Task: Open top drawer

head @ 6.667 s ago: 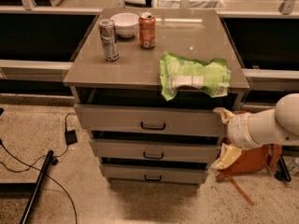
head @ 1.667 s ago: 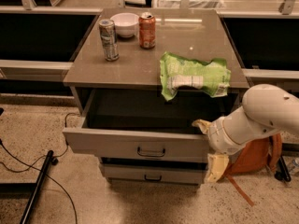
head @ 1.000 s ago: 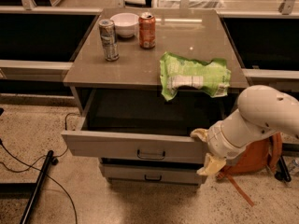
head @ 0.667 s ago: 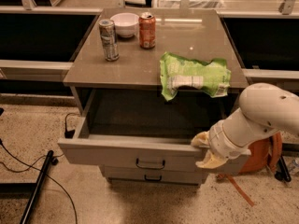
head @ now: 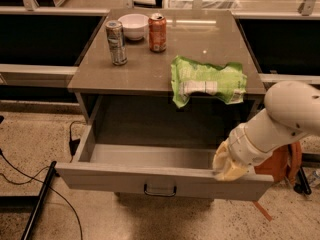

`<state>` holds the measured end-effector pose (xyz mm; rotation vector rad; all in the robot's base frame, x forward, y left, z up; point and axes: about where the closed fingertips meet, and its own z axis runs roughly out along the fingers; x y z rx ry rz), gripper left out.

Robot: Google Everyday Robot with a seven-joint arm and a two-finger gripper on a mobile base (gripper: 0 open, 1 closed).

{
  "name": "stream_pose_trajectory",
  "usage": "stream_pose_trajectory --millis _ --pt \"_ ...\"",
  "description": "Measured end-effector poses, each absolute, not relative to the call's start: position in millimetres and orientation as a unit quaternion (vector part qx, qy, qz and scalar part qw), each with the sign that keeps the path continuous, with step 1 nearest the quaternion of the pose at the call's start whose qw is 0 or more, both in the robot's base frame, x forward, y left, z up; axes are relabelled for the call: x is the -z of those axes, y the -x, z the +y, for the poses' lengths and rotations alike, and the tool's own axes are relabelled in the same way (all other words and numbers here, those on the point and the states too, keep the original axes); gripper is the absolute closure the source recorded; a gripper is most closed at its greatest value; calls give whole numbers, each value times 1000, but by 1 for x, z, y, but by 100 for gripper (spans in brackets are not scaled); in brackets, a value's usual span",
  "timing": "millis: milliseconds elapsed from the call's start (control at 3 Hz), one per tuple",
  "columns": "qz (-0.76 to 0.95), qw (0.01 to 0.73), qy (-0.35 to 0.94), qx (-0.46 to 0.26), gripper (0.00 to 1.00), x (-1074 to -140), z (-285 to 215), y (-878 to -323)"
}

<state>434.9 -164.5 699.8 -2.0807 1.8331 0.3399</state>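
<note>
The top drawer (head: 115, 180) is pulled far out from the grey cabinet; its flat front panel with a small dark bar handle (head: 160, 190) faces me, and the inside looks empty. My gripper (head: 225, 169), on a white arm coming in from the right, rests at the top edge of the drawer front near its right end. The two lower drawers are hidden behind the open drawer front.
On the cabinet top (head: 100, 74) stand a silver can (head: 116, 42), a white bowl (head: 133, 25) and an orange can (head: 157, 32); a green snack bag (head: 207, 81) hangs over the front edge. An orange object (head: 280, 164) sits right of the cabinet; cables (head: 30, 184) lie on the floor left.
The drawer went from shut to pulled out, and has slid further toward me in the last second. My gripper moved with it along the drawer front's right end.
</note>
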Motion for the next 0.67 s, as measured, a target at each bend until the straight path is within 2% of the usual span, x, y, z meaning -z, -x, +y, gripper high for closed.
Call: stream_pose_trajectory --millis 333,667 --pt "637 189 739 -112 44 -731 -163 -438" --pt "637 190 739 -112 13 -732 -163 -439"
